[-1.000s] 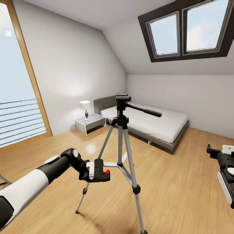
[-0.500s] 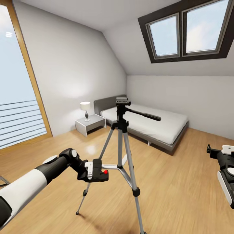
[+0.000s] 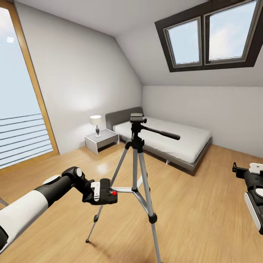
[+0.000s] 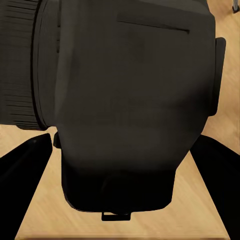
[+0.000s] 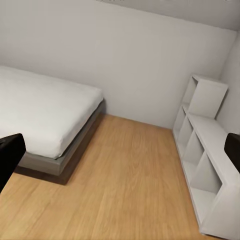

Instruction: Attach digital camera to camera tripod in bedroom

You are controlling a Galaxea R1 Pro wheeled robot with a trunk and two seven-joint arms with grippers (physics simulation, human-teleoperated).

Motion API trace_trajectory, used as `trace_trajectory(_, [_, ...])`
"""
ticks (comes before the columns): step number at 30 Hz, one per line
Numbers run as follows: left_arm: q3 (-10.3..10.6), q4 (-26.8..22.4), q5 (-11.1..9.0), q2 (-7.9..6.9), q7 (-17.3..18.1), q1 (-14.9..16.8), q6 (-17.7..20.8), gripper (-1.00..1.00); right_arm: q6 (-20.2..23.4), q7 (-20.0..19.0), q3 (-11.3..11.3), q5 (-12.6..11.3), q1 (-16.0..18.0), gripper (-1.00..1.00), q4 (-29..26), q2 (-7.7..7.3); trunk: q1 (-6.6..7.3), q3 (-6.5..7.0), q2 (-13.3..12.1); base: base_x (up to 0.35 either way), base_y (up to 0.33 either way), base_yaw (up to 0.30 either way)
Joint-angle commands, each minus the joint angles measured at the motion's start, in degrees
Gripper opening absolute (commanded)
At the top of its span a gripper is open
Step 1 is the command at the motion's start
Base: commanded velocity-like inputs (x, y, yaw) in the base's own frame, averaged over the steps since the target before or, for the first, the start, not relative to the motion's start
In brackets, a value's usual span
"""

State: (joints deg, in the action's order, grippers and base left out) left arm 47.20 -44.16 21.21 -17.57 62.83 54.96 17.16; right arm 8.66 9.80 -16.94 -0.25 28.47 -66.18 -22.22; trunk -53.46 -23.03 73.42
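In the head view, the camera tripod (image 3: 137, 146) stands on the wood floor of the bedroom, silver legs spread, black pan head on top with its long handle pointing right. My left gripper (image 3: 103, 192) is shut on the digital camera (image 3: 110, 196), a small black box with a red button. It holds the camera to the left of the tripod's legs, well below the pan head. The left wrist view looks at the digital camera (image 4: 135, 100) up close, with dark fingers (image 4: 25, 165) on either side of it. At the right edge of the head view my right gripper (image 3: 252, 175) hangs open and empty.
A low grey bed (image 3: 171, 140) with a white mattress lies behind the tripod. A grey nightstand (image 3: 101, 139) with a lamp (image 3: 96, 123) stands to its left. A white cube shelf (image 5: 205, 150) lines the wall beyond the bed (image 5: 45, 110). A tall window (image 3: 18, 109) fills the left wall.
The head view has shifted, so the room and tripod sit lower in the picture. My left gripper with the camera has drifted a little to the left. The right gripper has not moved.
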Motion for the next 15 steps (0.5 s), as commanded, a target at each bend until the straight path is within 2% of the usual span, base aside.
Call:
trace_trajectory(1, [0.2, -0.1, 0.0, -0.18, 0.3, 0.1, 0.6, -1.0, 0.3, 0.2, 0.1, 0.0, 0.0, 1.0, -0.1, -0.02, 0.22, 0.11, -0.4, 0.0, 0.0, 0.0])
trace_trajectory(15, [-0.1, -0.3, 0.0, -1.77, 2.5, 0.1, 0.5, -1.0, 0.4, 0.2, 0.1, 0.0, 0.0, 1.0, -0.1, -0.02, 3.3, 2.63, -6.0, 0.0, 0.0, 0.0])
